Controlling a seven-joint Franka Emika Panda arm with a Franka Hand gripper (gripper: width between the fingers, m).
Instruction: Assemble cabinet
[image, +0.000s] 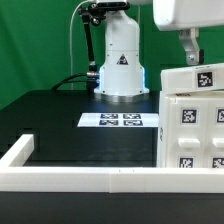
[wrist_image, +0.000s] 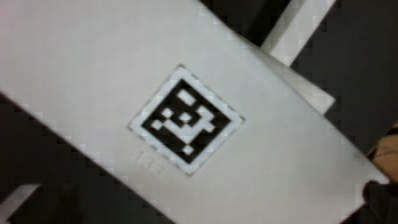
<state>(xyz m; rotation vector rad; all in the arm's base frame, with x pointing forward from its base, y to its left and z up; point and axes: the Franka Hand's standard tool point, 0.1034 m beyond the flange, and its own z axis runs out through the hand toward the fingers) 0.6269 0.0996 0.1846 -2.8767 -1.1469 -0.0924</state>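
Black tabletop (image: 60, 110) carries the marker board (image: 121, 121) at its far middle and a white border rail (image: 70, 180) along the near edge. On the exterior view's right stands the cabinet (image: 190, 125), its tagged faces showing. Above it hangs the gripper (image: 192, 48), jaws spread wide, holding nothing; the wrist view shows 1 tag (wrist_image: 187, 118).

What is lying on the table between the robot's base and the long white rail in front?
In the exterior view, the marker board lies between the robot's base and the rail; beyond it, only bare black table. The cabinet stands to the exterior view's right.
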